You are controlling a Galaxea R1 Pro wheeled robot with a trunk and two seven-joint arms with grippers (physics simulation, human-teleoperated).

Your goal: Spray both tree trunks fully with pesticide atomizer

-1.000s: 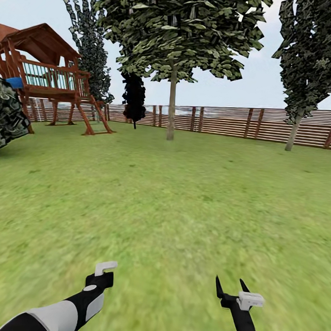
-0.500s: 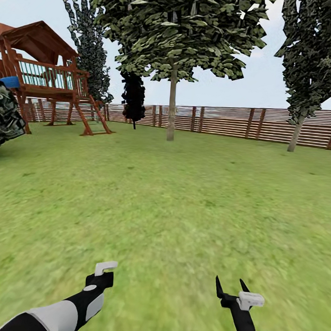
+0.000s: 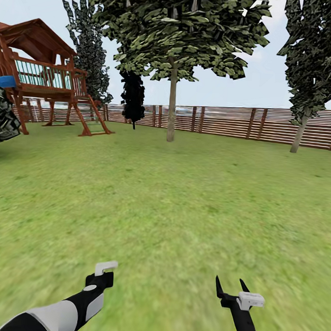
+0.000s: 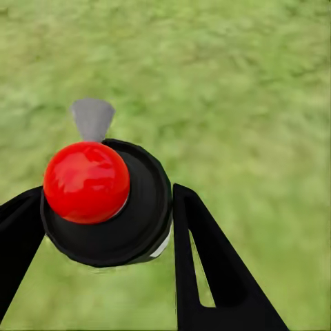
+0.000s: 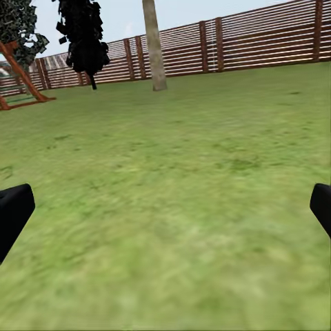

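My left gripper point(image 3: 101, 278) point(image 4: 107, 200) is shut on the pesticide atomizer point(image 4: 131, 221), a round black body with a red dome point(image 4: 86, 181) and a grey nozzle point(image 4: 92, 118), held over the grass floor point(image 3: 173, 200). Low at the right, my right gripper point(image 3: 230, 285) point(image 5: 165, 207) is open with nothing between its fingers. A tree with a straight grey-brown trunk point(image 3: 172, 107) point(image 5: 153, 45) stands far ahead by the fence. Another tree with a leaning trunk point(image 3: 299, 133) stands far right.
A brown slat fence point(image 3: 226, 122) closes the lawn's far side. A wooden playset point(image 3: 48, 81) stands at the far left, with a dark bush point(image 3: 2, 113) at the left edge. A near-black cypress point(image 3: 133, 98) stands before the fence.
The whole view has shifted a little: the playset and bush slid left and the right tree slid right. Both arms keep the same pose.
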